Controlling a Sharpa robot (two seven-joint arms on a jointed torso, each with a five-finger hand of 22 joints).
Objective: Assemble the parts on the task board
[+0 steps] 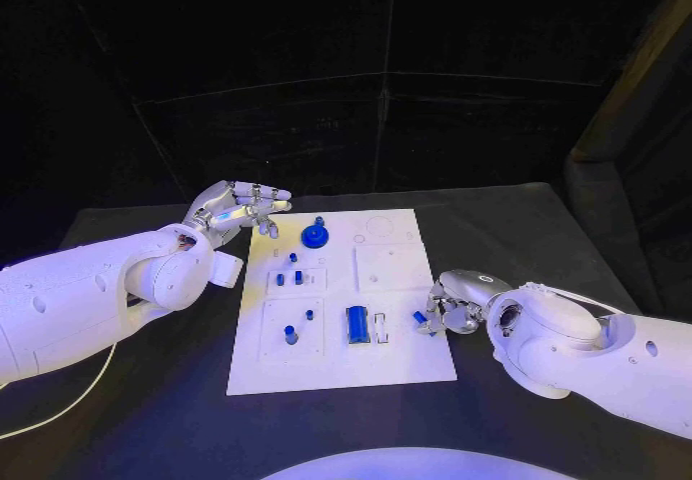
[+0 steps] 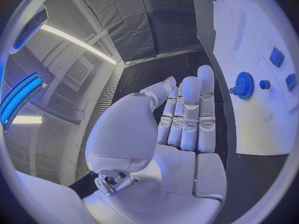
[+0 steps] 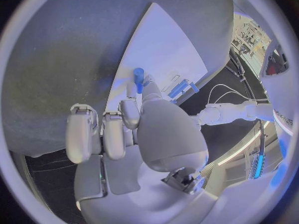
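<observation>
While several blue parts are already sitting on the white task board [image 1: 389, 350], the assembly is looking only partly done. A blue gear [image 1: 316, 237] is standing near the board's far edge, two small blue pegs [image 1: 289, 279] are sitting in a recess below it, a small blue pin [image 1: 290, 332] is resting in the lower left panel, and a long blue bar [image 1: 355, 325] is lying near the middle, beside what seem to be unfilled slots. The round outlines at the far right of the board are also appearing vacant.

The right hand [image 1: 450, 305] is hovering at the board's right edge, pinching a small blue cylinder [image 3: 138, 78] between thumb and a finger, with the other fingers curled back; that piece is being carried, not yet seated. The left hand [image 1: 235, 212] is waiting just off the board's far left corner, near the gear, its fingers straight and pressed side by side, holding nothing.

Judging from this, placing the held cylinder and filling the remaining sockets are still left
</observation>
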